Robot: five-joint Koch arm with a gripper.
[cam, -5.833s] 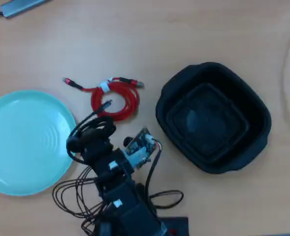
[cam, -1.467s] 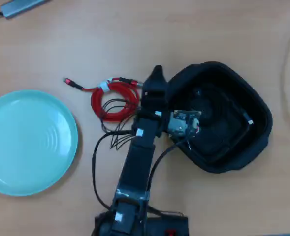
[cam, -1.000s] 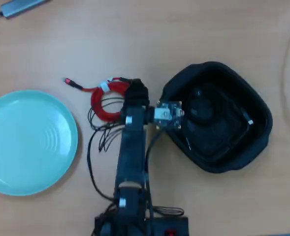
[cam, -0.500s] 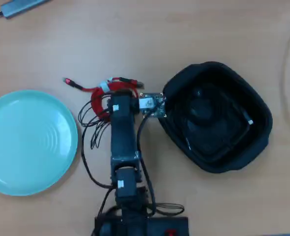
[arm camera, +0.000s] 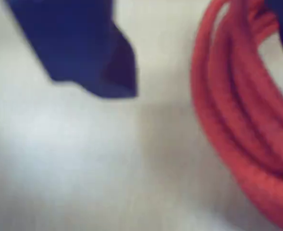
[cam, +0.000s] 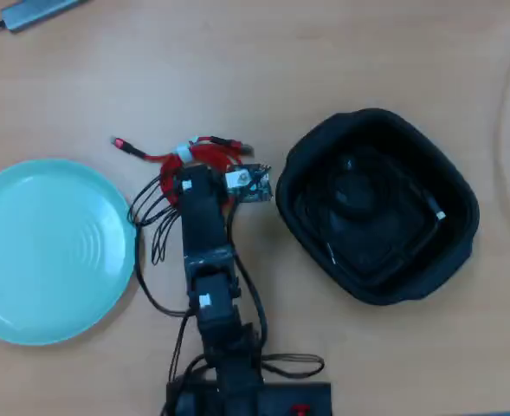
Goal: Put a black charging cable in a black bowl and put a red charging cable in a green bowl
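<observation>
I see the red charging cable [cam: 204, 154] lying coiled on the counter [cam: 341, 61] between the green bowl [cam: 51, 250] and the black bowl [cam: 376, 204], mostly covered by my arm in the overhead view. In the wrist view its loops [arm camera: 237, 120] fill the right side. My pincer [arm camera: 199, 72] sits low over the coil with its jaws spread wide, one dark finger [arm camera: 83, 53] left of the loops on bare counter, holding nothing. The black charging cable [cam: 358, 195] lies inside the black bowl, silvery tip near the right wall.
</observation>
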